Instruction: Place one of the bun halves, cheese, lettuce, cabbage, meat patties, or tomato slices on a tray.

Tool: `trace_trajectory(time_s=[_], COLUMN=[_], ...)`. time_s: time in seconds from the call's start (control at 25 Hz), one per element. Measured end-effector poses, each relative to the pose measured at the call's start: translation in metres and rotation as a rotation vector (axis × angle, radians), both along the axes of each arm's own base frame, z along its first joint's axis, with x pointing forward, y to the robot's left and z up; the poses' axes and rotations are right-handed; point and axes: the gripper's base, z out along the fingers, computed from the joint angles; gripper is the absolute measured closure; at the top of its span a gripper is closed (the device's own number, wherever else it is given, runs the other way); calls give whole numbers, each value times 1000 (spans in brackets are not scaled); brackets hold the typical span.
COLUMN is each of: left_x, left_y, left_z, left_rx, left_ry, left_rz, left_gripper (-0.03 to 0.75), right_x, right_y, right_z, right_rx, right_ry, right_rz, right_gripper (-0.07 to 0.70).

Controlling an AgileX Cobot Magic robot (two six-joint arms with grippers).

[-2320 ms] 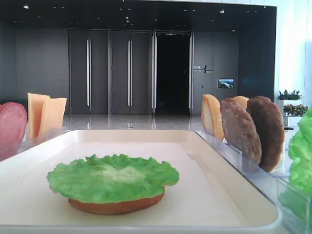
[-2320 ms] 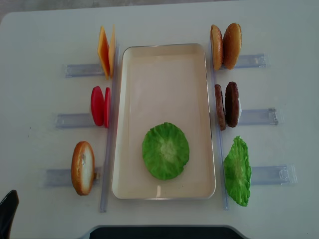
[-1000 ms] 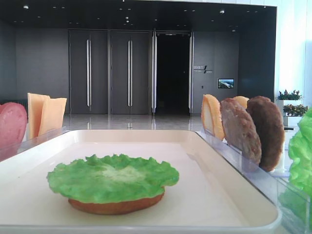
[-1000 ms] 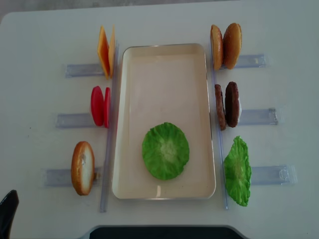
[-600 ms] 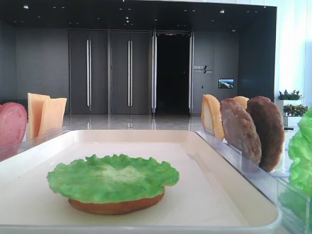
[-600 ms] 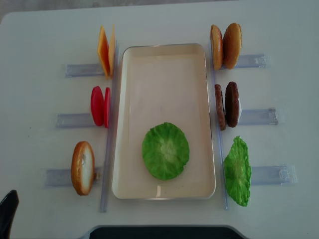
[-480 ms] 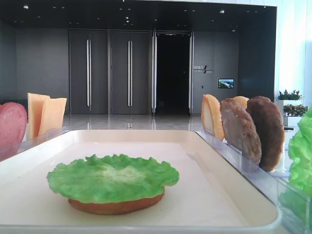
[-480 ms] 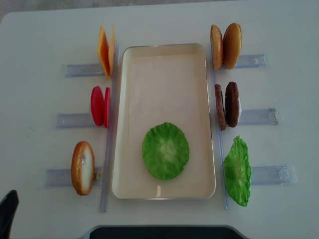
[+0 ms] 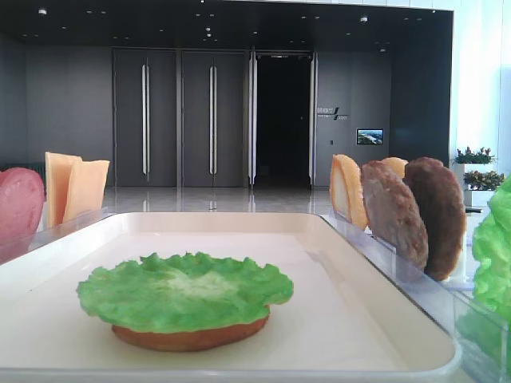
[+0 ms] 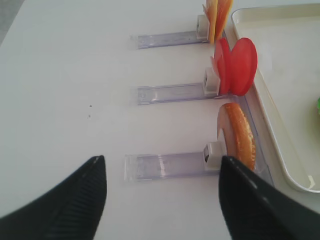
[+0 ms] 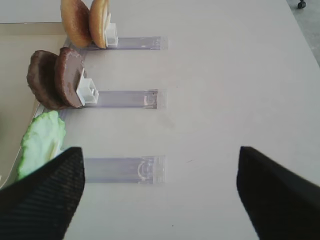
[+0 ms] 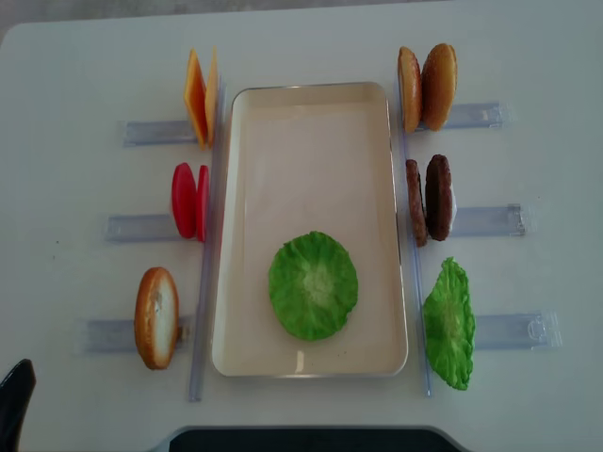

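Both hands hang spread wide over bare table with nothing between their fingers: the right hand (image 11: 157,200) above the right side, near a clear plastic holder (image 11: 125,169), and the left hand (image 10: 162,200) above the left side, its dark fingers (image 10: 65,205) framing another holder.

Largest of all is the white table (image 12: 75,56), which carries everything. In its middle lies the cream tray (image 12: 311,104), long side running away from the robot. On the near half of the tray a lettuce leaf (image 12: 313,285) lies flat on top of a bun half (image 9: 188,337), whose brown edge shows under the leaf only in the low front view.

Right of the tray, a second lettuce leaf (image 12: 448,323) stands on edge at the near holder. Two meat patties (image 12: 429,199) stand upright side by side at the middle one, the darker one farther from the tray. Two bun halves (image 12: 426,88) stand at the far one.

Left of the tray, a single bun half (image 12: 156,317) stands on edge at the near holder, two red tomato slices (image 12: 189,201) at the middle one, and two thin cheese slices (image 12: 200,96) at the far one, leaning close together.
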Motion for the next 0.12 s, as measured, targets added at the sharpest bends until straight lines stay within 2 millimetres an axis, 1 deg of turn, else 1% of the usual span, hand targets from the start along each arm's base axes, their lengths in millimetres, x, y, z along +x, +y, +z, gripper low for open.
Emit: trace_trajectory(time_s=[0.12], left_x=[0], left_y=[0], left_z=[0], left_rx=[0], left_ry=[0], left_rz=[0], left_gripper=[181], right_x=[0], right_y=[0], right_z=[0], right_rx=[0], right_ry=[0], right_rz=[0], right_gripper=[45])
